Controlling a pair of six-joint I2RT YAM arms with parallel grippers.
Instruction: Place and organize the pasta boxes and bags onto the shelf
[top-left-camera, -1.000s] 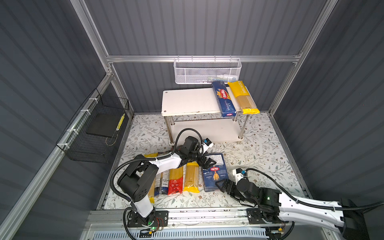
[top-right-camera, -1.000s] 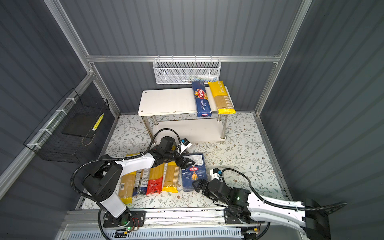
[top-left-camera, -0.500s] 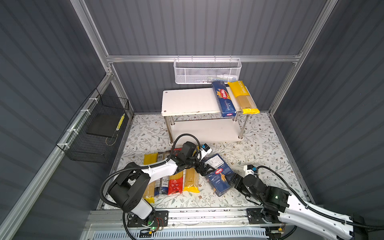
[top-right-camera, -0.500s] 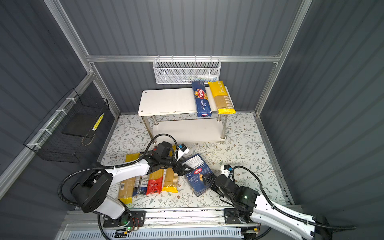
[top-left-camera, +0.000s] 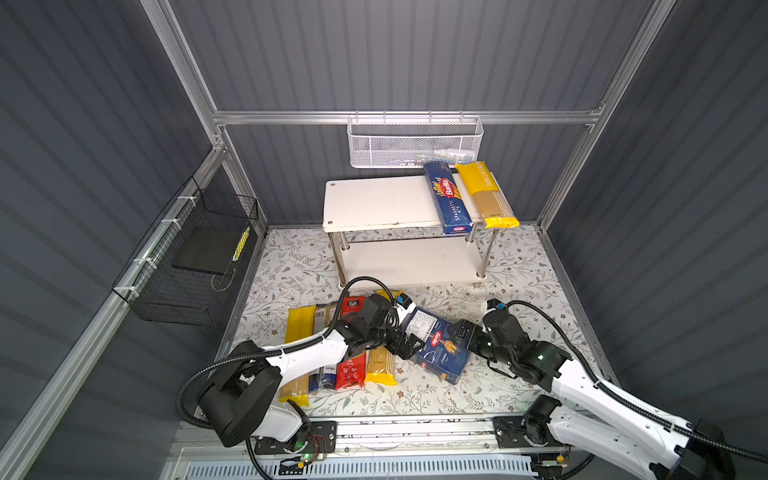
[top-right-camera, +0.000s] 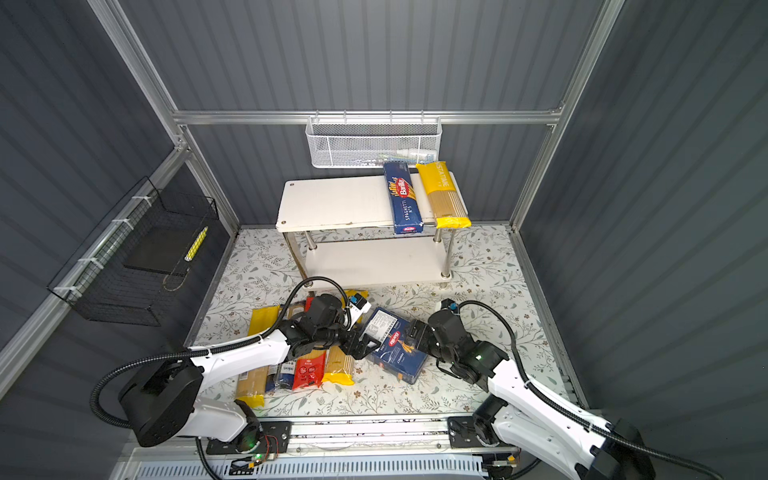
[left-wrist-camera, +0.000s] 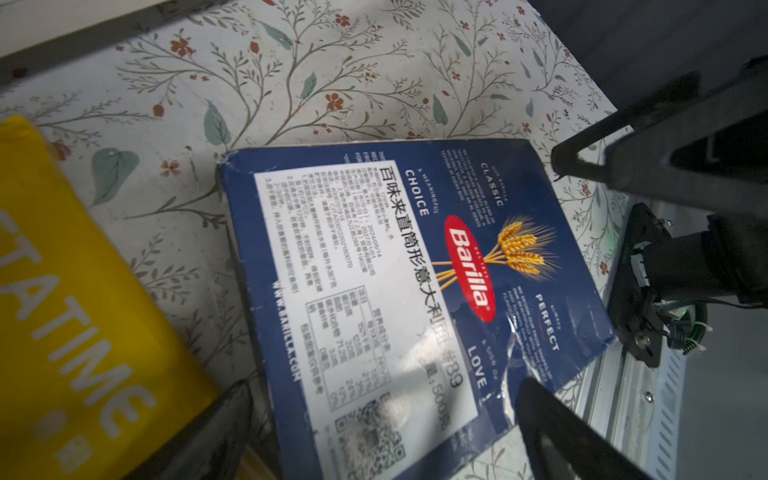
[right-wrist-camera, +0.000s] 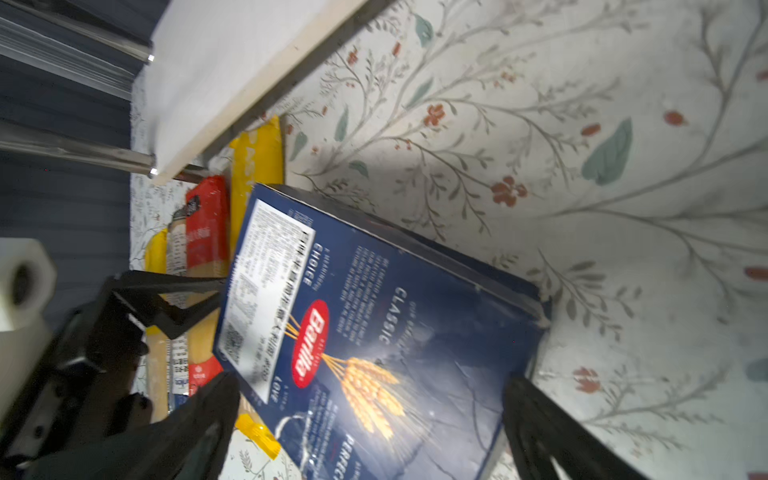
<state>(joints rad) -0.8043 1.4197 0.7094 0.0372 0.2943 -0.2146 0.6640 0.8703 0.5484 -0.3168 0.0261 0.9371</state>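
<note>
Wide box (top-left-camera: 438, 353) on mat (top-left-camera: 519, 266) before shelf (top-left-camera: 374, 203), slanted. Left gripper (left-wrist-camera: 384, 384), right gripper (right-wrist-camera: 372, 379) both spread, straddling it; contact unclear. I judge cardboard stiff, light, glossy; pinch long edges.

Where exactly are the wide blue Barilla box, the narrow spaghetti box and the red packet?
wide Barilla box (top-left-camera: 441, 356): in a top view, on its blue upper face.
narrow spaghetti box (top-left-camera: 448, 199): in a top view, mid-length on its printed face.
red packet (top-right-camera: 308, 372): in a top view, on its near end.
</note>
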